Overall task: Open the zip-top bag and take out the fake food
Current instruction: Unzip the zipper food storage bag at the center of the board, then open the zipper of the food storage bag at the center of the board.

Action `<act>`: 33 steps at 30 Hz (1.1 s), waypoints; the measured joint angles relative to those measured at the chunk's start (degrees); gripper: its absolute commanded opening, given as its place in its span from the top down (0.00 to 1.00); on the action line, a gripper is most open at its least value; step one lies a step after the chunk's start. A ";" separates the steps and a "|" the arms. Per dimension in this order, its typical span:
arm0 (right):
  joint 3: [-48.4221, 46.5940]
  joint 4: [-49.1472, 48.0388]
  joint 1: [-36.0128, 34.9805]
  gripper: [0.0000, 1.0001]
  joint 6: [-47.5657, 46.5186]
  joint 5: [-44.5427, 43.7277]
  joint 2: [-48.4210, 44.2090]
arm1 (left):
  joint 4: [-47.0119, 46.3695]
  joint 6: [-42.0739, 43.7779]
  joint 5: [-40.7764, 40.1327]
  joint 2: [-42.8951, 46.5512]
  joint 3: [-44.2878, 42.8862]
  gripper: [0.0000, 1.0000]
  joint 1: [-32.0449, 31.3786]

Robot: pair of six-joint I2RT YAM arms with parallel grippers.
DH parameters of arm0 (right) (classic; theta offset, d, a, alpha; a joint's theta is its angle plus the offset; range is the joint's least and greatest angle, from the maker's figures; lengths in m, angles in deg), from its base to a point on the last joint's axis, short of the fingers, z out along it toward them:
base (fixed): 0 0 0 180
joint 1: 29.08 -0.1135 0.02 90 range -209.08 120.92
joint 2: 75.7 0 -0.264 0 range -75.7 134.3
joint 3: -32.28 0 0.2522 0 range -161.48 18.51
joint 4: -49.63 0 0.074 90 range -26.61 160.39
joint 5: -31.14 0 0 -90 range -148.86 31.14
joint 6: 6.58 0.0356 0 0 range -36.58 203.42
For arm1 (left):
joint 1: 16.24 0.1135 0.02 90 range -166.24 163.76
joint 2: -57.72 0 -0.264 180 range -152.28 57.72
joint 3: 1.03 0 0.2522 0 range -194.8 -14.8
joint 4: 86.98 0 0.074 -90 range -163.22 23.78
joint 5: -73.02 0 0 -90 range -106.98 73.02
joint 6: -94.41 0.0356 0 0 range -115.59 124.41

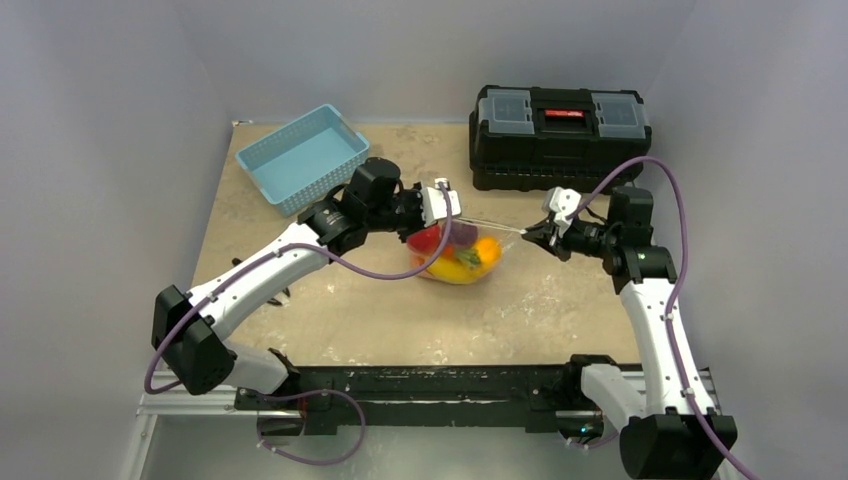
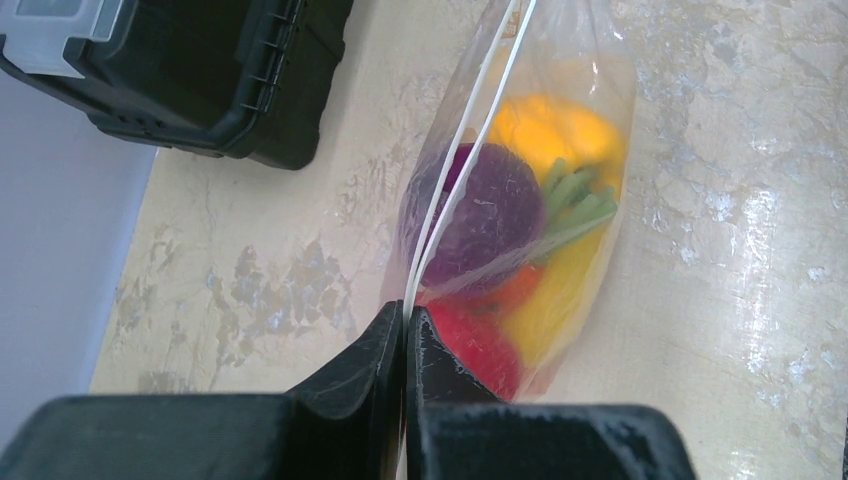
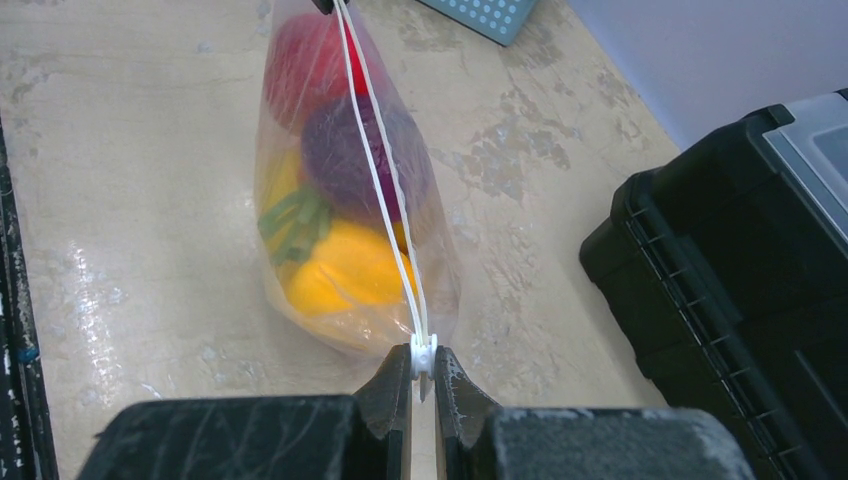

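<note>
quick count: one zip-top bag; fake food inside it, at least four pieces (one red, one purple, one orange, one yellow), but they overlap so can't swear to the total; one light-blue basket; one black toolbox; two robot arms, left arm and right arm; one table

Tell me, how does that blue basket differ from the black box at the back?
The basket is light blue with perforated walls; the toolbox is solid black with a red label. The basket is open-topped, with nothing visible inside; the toolbox has its lid shut. The basket sits skewed at the back left, the toolbox nearly square at the back right. Both are rectangular containers.
</note>
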 measured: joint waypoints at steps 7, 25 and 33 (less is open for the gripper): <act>-0.72 4.11 0.37 0.32 -3.58 1.57 0.79 | 0.46 -0.46 0.81 0.20 0.04 1.00 0.35; -22.49 10.34 -23.71 0.51 8.81 0.48 19.10 | -0.26 -7.15 5.09 5.40 5.49 1.00 0.66; -23.17 5.81 -24.87 0.57 15.67 -5.66 21.81 | -0.26 -8.09 5.18 5.81 5.66 1.00 0.66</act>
